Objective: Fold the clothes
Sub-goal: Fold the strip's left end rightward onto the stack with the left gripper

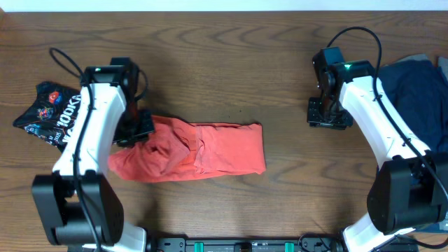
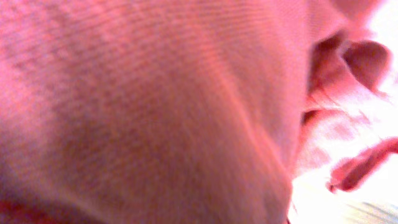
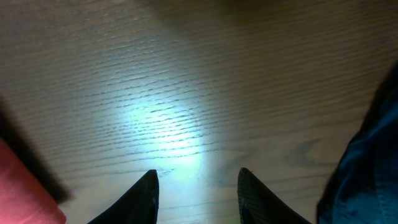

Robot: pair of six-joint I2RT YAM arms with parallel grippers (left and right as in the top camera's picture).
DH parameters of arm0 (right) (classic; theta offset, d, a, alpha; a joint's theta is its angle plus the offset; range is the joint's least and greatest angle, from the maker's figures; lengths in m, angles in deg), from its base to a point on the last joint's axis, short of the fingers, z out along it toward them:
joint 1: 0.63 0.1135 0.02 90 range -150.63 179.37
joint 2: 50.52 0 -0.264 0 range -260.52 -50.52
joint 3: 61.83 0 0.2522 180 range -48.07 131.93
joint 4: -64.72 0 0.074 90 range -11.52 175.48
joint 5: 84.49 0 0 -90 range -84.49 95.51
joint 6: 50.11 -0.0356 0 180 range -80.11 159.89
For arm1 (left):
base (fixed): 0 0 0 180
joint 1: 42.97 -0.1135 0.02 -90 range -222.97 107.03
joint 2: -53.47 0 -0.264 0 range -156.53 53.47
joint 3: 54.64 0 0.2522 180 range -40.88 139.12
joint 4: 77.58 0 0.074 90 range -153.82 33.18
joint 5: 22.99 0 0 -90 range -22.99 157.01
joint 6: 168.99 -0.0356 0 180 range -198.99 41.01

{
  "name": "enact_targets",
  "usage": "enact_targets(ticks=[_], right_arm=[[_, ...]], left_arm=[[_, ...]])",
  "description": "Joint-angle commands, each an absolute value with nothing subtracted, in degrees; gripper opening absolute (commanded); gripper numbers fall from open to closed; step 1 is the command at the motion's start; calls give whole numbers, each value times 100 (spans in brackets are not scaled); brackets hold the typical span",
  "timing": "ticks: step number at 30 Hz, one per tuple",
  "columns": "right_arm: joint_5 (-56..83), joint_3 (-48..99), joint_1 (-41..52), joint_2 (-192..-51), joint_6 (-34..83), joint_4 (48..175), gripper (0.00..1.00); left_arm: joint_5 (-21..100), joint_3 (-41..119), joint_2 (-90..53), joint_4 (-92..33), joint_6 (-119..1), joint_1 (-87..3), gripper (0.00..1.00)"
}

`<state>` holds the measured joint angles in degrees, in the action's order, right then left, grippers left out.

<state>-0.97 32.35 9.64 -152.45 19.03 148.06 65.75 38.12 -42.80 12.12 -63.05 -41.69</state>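
The coral-red T-shirt [image 1: 203,150] lies folded into a long band across the middle of the table. Its left end is bunched and drawn up against my left gripper [image 1: 134,128]. The left wrist view is filled with the T-shirt's red cloth [image 2: 155,106], which hides the fingers; the gripper looks shut on that end. My right gripper [image 3: 198,180] is open and empty over bare wood, right of the shirt [image 3: 25,190]. It also shows in the overhead view [image 1: 329,112]. A black printed item [image 1: 50,112] lies crumpled at the far left. A navy garment [image 1: 420,87] lies at the far right.
The wooden table [image 1: 231,70] shows bare wood behind the shirt and between the shirt and the right arm. The navy garment's edge [image 3: 367,162] is close to the right of the right fingers. The arm bases stand at the front edge.
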Motion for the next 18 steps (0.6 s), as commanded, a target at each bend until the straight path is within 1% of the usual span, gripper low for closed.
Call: enact_targets(ticks=[1, 11, 18], right_arm=[[-178, 3249, 913, -15177, 1979, 14820, 40], [-174, 3249, 918, -15177, 1981, 14966, 40], [-152, 3249, 920, -15177, 1981, 14966, 40]], left_arm=[[6269, 4103, -3966, 1180, -5949, -3620, 19], [6206, 4109, -4110, 458, -5048, -1675, 20], [6035, 4098, -4265, -278, -4753, -910, 20]])
